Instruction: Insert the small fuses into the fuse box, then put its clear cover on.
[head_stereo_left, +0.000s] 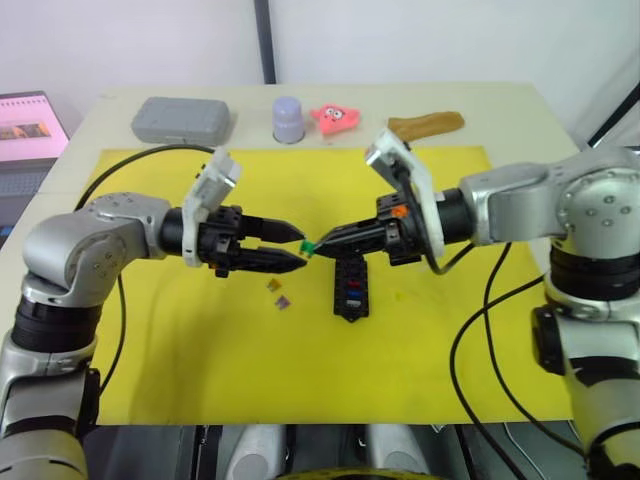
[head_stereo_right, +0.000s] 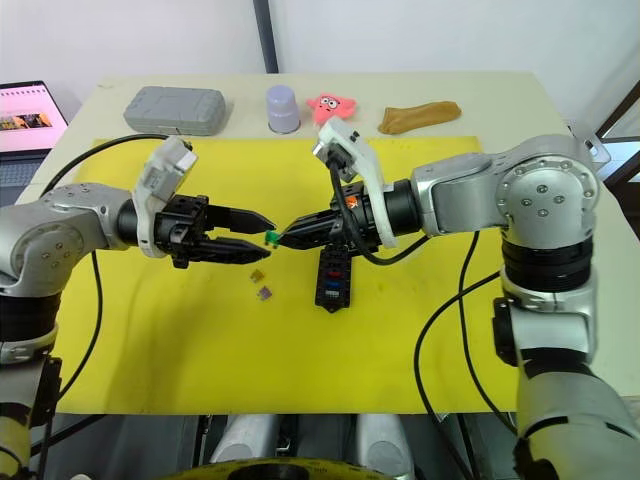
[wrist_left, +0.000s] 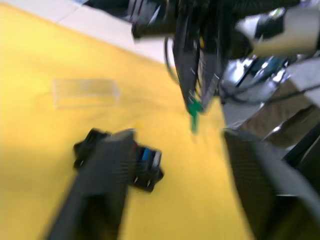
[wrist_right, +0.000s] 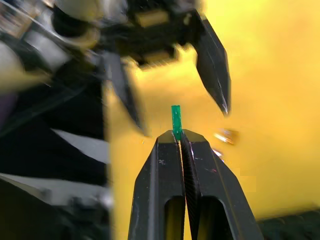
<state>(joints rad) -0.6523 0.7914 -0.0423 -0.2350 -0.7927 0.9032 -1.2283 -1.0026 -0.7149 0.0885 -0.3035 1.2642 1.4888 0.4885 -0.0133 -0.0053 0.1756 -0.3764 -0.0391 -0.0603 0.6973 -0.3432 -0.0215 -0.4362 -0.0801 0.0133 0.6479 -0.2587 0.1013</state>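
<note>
My right gripper (wrist_right: 179, 136) had its jaws pinched tight on the green fuse (wrist_right: 175, 121), the little blade poking out past my fingertips, and there it hung above the yellow mat (head_stereo_left: 250, 380), just up and to the left of the fuse box (head_stereo_left: 351, 285). Facing it, tip to tip, was my left gripper (head_stereo_left: 296, 247), jaws spread apart and holding nothing, the green fuse sitting right at the mouth of that gap but no longer between the fingers (wrist_right: 214, 65). The fuse box itself lay flat on the mat directly below my right gripper's fingers, long side running toward me, with red and blue fuses already seated in its slots. To the left of the fuse box, near its lower half, two loose fuses (head_stereo_left: 277, 294) rested on the mat, a yellow-brown one and a purple-brown one just beside each other. In my left wrist view the clear cover (wrist_left: 86, 93) lay flat on the mat, well apart from the fuse box. Far beyond the fuse box, off the mat on the table's back edge, sat a grey case (head_stereo_left: 181, 119), a small lilac cup (head_stereo_left: 288, 119), a pink star toy (head_stereo_left: 336, 117) and a brown piece (head_stereo_left: 427, 125).
</note>
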